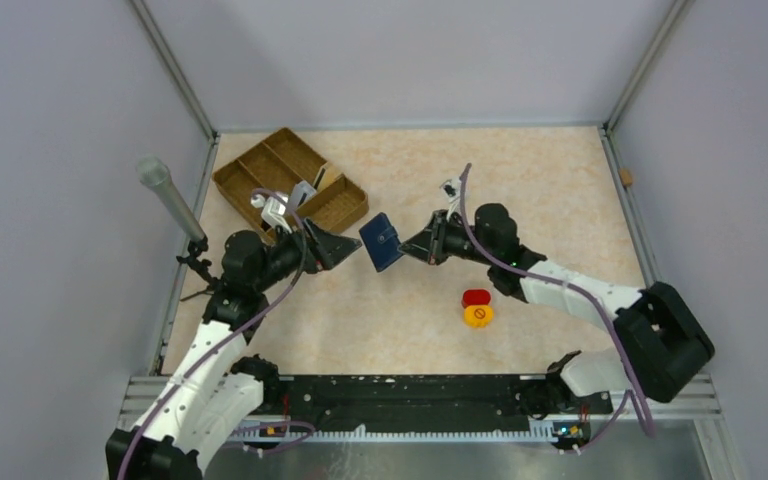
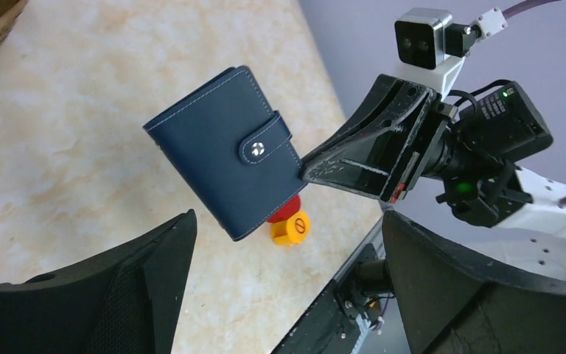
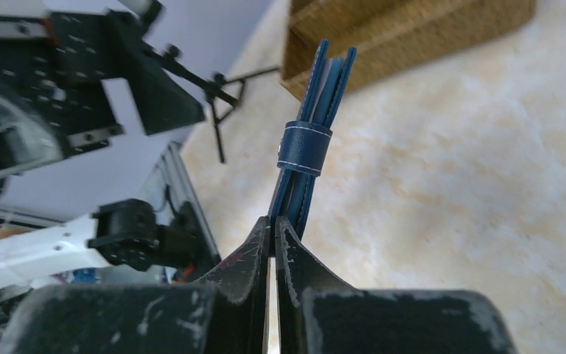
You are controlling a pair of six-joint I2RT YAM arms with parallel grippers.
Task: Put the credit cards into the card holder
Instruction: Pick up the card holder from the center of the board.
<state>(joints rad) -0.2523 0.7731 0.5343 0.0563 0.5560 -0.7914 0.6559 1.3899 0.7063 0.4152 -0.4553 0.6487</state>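
Our right tool [image 3: 273,230] is clamped tight on the card holder [image 2: 221,151], holding it in the air above mid-desk with its snap tab [image 2: 263,145] fastened. Our left tool [image 2: 287,243] gapes wide and empty, facing it. Next, we judge, it must grip the holder and take it over. The cards we cannot make out.

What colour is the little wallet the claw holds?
Dark navy blue with pale stitching. The card holder shows best in the left wrist view.
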